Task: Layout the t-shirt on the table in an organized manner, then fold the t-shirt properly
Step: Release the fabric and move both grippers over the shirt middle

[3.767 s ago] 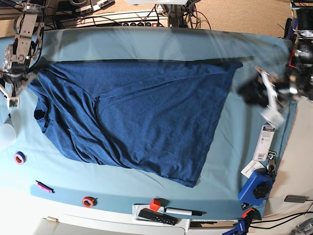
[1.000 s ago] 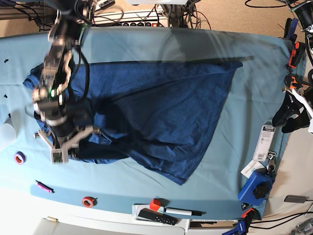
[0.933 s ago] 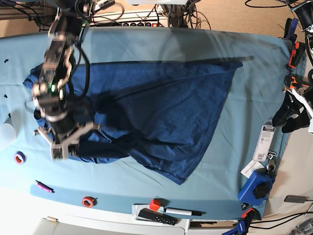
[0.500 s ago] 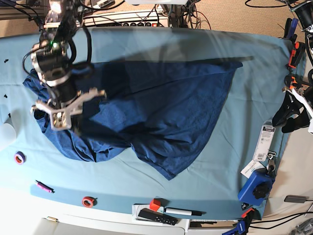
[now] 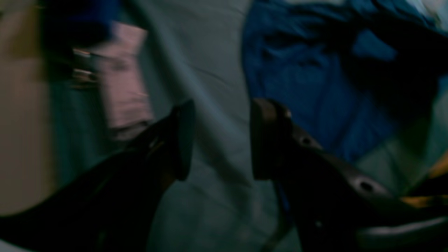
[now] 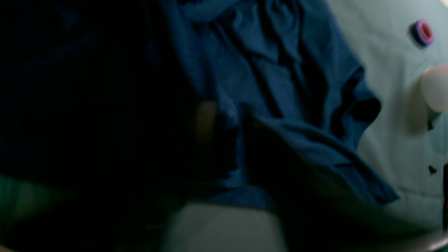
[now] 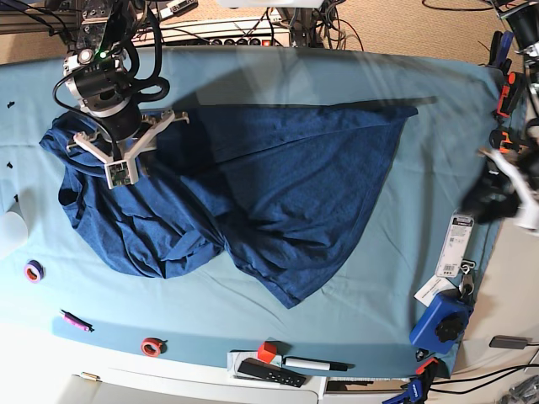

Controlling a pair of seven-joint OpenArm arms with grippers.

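here, t-shirt [image 7: 244, 194] lies bunched across table [image 7: 438, 109], long axis running left-right in base view. right gripper [image 7: 125, 156] directly over its crumpled end, jaws spread, holding nothing. left gripper [image 7: 505, 189] well apart by right edge, jaws apart, empty. right arm nearer.

The base view is bright and evenly lit from overhead, with a pale streak of glare along the near side of the table [image 7: 354, 76] and blur on the arm at its right edge. Both wrist views are dim and motion-smeared; the right wrist view is nearly black at left, perhaps in the arm's shadow.
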